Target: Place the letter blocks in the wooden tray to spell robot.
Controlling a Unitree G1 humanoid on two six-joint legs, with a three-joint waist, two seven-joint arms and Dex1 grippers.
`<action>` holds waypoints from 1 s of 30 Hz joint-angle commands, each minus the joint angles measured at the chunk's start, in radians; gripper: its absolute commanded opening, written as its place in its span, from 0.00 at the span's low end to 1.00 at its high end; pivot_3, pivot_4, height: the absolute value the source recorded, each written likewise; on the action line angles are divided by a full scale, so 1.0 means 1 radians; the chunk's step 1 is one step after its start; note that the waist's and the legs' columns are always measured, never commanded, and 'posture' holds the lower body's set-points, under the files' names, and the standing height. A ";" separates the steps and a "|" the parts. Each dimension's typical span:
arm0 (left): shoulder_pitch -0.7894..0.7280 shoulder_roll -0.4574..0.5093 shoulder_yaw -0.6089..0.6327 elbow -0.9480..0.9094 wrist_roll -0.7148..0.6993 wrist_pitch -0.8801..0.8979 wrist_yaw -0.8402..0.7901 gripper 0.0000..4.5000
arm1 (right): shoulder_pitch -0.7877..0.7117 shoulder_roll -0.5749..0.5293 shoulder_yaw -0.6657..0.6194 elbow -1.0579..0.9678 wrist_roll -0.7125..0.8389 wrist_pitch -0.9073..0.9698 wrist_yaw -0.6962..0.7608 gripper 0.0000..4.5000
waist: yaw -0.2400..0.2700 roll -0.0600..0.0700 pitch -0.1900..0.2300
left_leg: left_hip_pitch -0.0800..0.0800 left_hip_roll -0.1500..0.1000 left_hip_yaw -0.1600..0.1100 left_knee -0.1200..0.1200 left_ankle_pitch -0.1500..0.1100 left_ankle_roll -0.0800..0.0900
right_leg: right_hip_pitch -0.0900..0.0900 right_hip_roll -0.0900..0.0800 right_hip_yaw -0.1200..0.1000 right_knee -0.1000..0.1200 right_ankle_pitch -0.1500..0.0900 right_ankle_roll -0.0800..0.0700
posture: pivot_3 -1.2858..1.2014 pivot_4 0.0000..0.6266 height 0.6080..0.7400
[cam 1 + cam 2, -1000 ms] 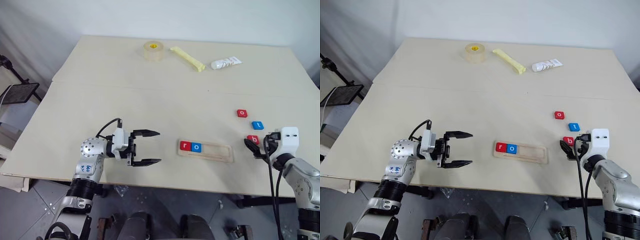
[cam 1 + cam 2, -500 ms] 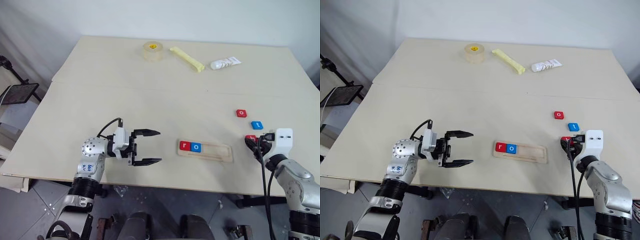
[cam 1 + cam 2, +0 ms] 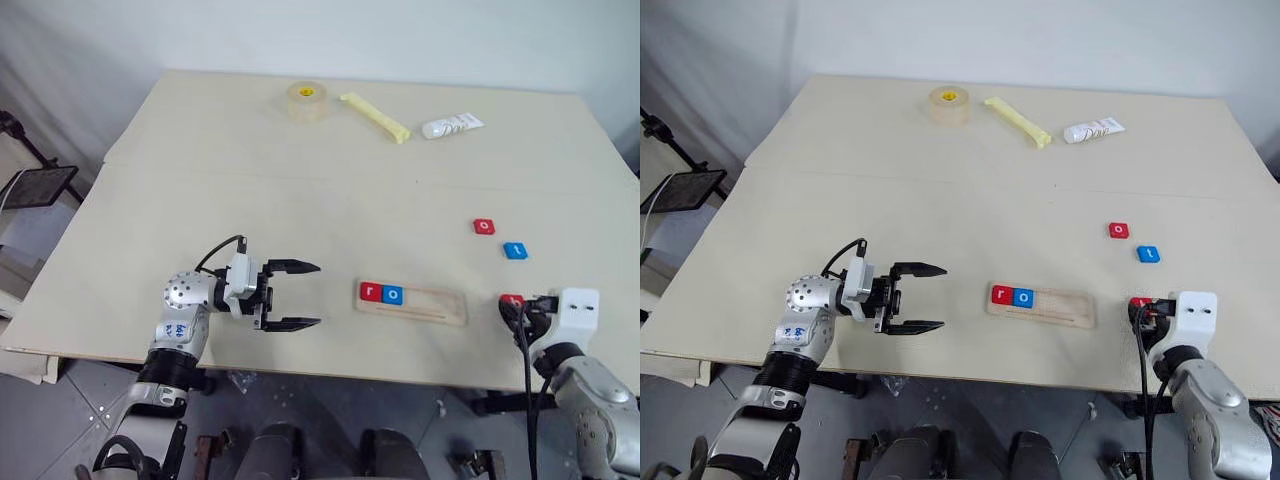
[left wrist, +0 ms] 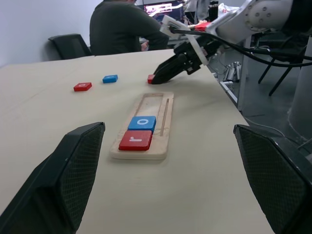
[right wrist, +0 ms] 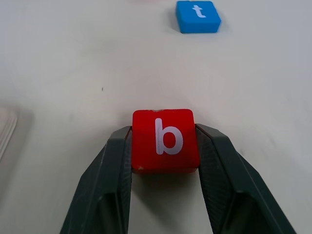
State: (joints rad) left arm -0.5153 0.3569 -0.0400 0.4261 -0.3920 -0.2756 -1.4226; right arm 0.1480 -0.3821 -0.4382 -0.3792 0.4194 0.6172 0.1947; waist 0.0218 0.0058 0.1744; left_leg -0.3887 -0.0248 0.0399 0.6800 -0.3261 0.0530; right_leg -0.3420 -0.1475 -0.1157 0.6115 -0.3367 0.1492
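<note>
Your right gripper [image 5: 163, 146] pinches the red b block [image 5: 165, 140], at the tray's [image 3: 412, 302] 3 o'clock; left gripper [image 3: 296, 295] gapes wide, empty.

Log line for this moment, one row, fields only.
tray: r, o seated | right gripper: shut on b block | left gripper: open, idle | on table: red o block, t block

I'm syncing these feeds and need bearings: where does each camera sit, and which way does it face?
Head eyes: look forward and down over the table; both arms show.
Left wrist: looks along the wooden tray past its own open fingers towards the right gripper.
Right wrist: looks down its fingers clamping the red b block.
Shared: blue t block.
</note>
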 commanded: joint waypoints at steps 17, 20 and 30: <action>-0.008 -0.007 -0.001 -0.023 -0.012 0.002 -0.018 1.00 | 0.112 -0.106 -0.039 -0.094 0.051 -0.061 0.198 1.00 | 0.001 0.000 0.000 | 0.000 0.000 0.000 0.000 0.000 0.000 | 0.000 0.000 0.001 0.000 0.000 0.000 | 0.52 0.24 1.00; -0.001 -0.009 -0.002 -0.037 -0.015 0.010 -0.013 1.00 | 0.168 -0.268 -0.021 -0.089 0.028 -0.079 0.370 1.00 | 0.001 0.001 0.001 | 0.000 0.000 0.001 0.000 0.000 0.000 | 0.000 0.000 0.001 -0.001 0.000 0.000 | 0.52 0.24 1.00; 0.036 -0.005 0.001 -0.089 -0.016 0.031 0.015 1.00 | 0.061 -0.640 0.058 0.197 -0.091 -0.261 0.746 1.00 | 0.002 0.000 0.001 | 0.000 0.001 0.001 0.000 0.000 0.001 | 0.002 0.000 -0.001 -0.004 0.000 0.000 | 0.52 0.24 1.00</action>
State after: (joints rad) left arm -0.4886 0.3530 -0.0391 0.3825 -0.3942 -0.2463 -1.4181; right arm 0.2667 -0.9500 -0.3892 -0.2591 0.3681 0.4178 0.8692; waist 0.0238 0.0057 0.1756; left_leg -0.3887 -0.0246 0.0412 0.6808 -0.3268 0.0544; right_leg -0.3399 -0.1482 -0.1168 0.6075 -0.3366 0.1493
